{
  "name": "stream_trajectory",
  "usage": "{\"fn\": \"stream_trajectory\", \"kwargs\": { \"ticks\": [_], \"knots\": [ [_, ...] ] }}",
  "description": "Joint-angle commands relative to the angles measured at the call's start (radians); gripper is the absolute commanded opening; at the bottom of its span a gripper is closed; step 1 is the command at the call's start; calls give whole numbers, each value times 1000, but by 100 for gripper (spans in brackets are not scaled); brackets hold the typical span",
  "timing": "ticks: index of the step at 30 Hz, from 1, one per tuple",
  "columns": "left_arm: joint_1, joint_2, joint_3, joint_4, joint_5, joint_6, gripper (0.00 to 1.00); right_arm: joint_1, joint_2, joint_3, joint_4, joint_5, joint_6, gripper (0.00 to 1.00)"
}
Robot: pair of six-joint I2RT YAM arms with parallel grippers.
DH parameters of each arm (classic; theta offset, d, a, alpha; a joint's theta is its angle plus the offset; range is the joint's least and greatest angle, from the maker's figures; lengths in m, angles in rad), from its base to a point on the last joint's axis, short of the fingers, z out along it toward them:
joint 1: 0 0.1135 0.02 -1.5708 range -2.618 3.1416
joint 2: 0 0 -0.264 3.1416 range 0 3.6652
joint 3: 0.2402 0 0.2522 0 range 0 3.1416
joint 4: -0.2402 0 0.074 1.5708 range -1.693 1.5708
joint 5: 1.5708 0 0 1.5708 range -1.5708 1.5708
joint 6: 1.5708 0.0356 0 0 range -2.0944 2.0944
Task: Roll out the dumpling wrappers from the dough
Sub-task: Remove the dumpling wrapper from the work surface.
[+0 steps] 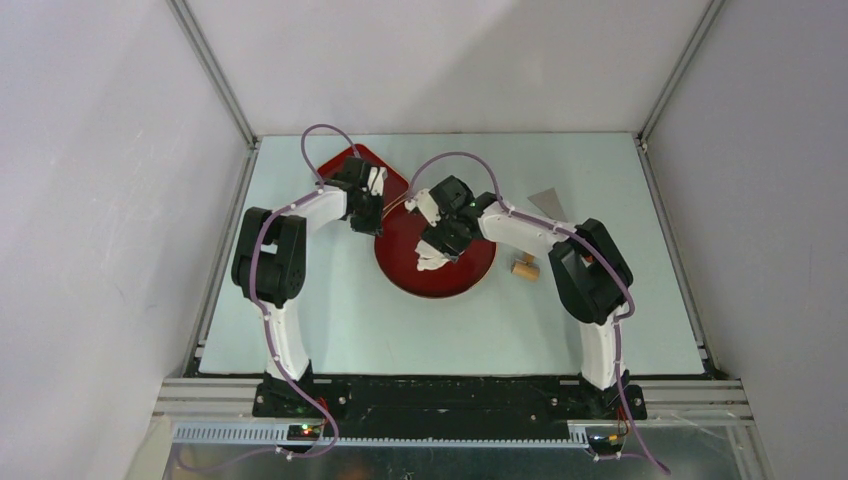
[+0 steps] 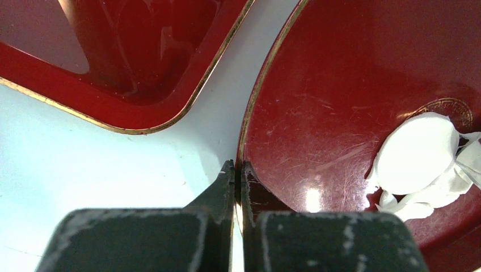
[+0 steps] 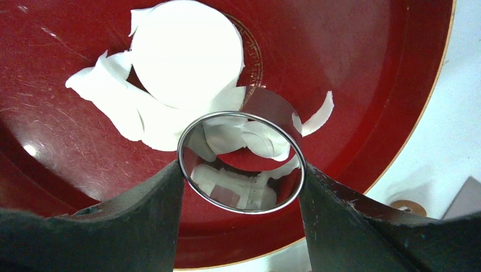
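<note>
A round white dumpling wrapper (image 3: 184,54) lies on the round red plate (image 3: 351,56), with ragged leftover dough (image 3: 113,96) around its near side. My right gripper (image 3: 241,169) is shut on a shiny metal ring cutter (image 3: 266,105), held just above the dough scraps beside the wrapper. My left gripper (image 2: 238,167) is shut on the plate's gold-edged rim (image 2: 258,96) at its left side; the wrapper (image 2: 417,153) shows to the right. From above, the two grippers, left (image 1: 368,222) and right (image 1: 432,258), are apart, at the plate's left rim and over the plate (image 1: 455,280).
A square red tray (image 2: 142,73) sits just behind and left of the plate, close to its rim. A small wooden rolling pin (image 1: 524,267) lies right of the plate, and a grey triangular scraper (image 1: 548,202) lies farther back right.
</note>
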Motion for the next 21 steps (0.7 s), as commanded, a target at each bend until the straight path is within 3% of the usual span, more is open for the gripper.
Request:
{"fn": "stream_trajectory", "kwargs": {
  "ticks": [1,18,21],
  "knots": [
    [-3,-45,-6,4,-7,6,0,6,-1,4,-51,113,-26,25],
    [-4,-46,-8,3,-9,6,0,20,90,78,-165,294,-20,25],
    [-4,-46,-8,3,-10,6,0,8,86,117,-209,266,-5,25]
  ]
}}
